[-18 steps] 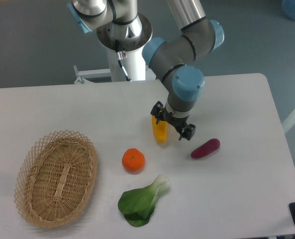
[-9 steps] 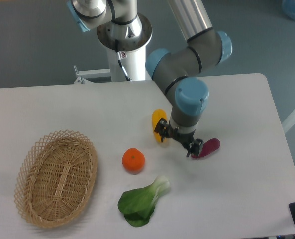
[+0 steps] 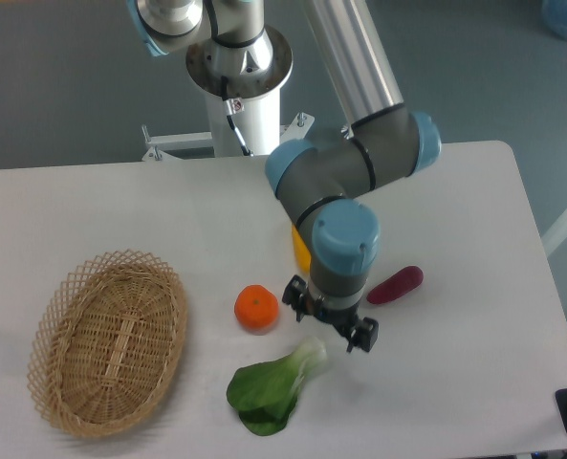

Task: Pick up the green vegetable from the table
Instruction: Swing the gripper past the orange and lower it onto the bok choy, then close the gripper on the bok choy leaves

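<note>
Above the bok choy's [image 3: 269, 384] pale stalk my pincer [image 3: 329, 320] hangs spread, empty — approach step; next, descend and straddle it on the desk [image 3: 455, 382].

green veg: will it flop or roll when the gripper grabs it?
The green vegetable lies flat with broad leaves, so it probably won't roll. The leaf end may bend if soft; the pale stalk nearest the gripper looks thicker, likely the firmer grip. Its glossy surface could be slippery.
</note>
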You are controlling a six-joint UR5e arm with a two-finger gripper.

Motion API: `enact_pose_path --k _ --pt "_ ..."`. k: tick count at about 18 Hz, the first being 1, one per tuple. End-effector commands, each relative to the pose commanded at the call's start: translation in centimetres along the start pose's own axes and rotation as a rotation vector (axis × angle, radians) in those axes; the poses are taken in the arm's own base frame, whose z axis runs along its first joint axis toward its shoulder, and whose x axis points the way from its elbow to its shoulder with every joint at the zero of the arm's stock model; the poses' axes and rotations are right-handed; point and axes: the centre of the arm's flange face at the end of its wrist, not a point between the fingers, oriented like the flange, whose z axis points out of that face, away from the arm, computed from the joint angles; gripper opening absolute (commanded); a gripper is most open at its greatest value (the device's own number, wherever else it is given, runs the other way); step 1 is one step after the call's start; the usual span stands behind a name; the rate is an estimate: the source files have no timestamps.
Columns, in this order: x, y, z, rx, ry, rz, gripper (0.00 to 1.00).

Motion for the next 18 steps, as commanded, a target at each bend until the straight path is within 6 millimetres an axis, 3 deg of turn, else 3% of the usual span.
enact_pose_path --k 3,9,16,18 --pt "1.2 -1.2 1.1 -0.010 0.013 0.022 1.00" --pt "2.2 -0.7 3.1 -0.035 0.050 0.024 1.00" --pt "2.9 -1.5 5.1 -0.048 0.069 0.043 1.00" --pt "3.1 -1.6 5.2 -0.053 0.068 0.045 0.91"
